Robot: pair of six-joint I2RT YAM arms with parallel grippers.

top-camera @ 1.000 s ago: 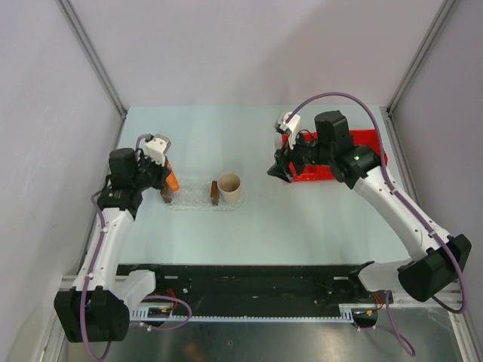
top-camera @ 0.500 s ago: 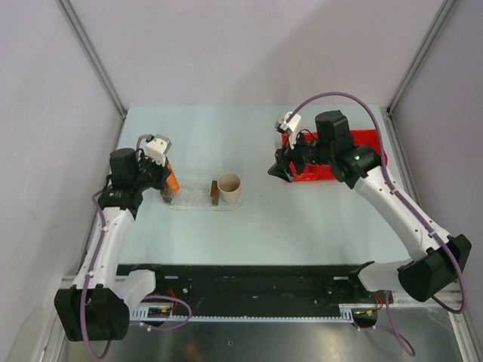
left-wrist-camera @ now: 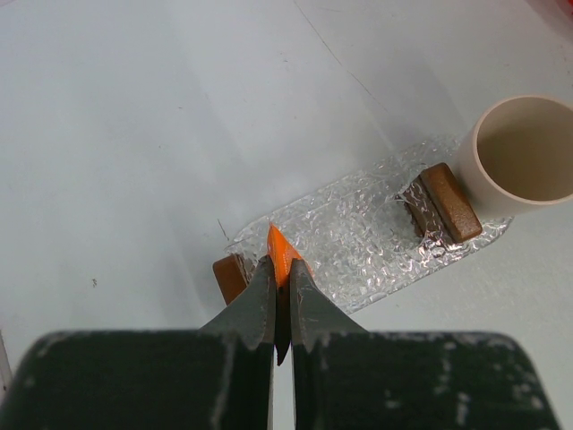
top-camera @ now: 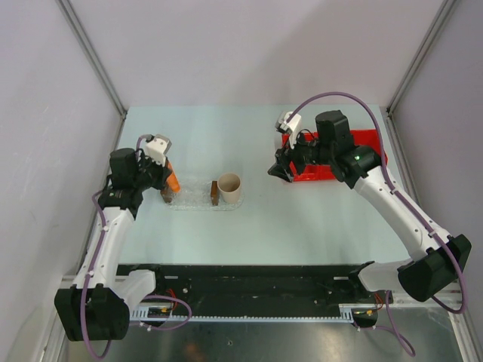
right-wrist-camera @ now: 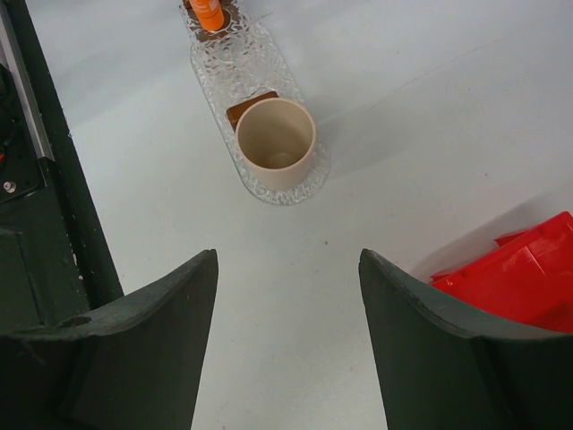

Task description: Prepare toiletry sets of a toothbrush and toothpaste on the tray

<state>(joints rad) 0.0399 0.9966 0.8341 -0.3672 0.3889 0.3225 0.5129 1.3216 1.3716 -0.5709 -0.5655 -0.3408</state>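
The left gripper point(left-wrist-camera: 280, 273) pinches the flat, orange, wedge-shaped toothpaste tube point(left-wrist-camera: 280, 246) between its narrow black fingers. The tube is over the left end of the clear, bumpy oval tray point(left-wrist-camera: 358, 237), beside a brown block point(left-wrist-camera: 231, 273). A smooth beige cylindrical cup point(left-wrist-camera: 524, 152) stands upright on the tray's other end, and the right gripper point(right-wrist-camera: 286, 260) hangs empty with its jaws spread wide beside the glossy red plastic bin point(right-wrist-camera: 528, 269).

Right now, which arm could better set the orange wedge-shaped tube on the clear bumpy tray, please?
Left: left gripper grips the orange tube over the clear tray; right gripper hangs open.
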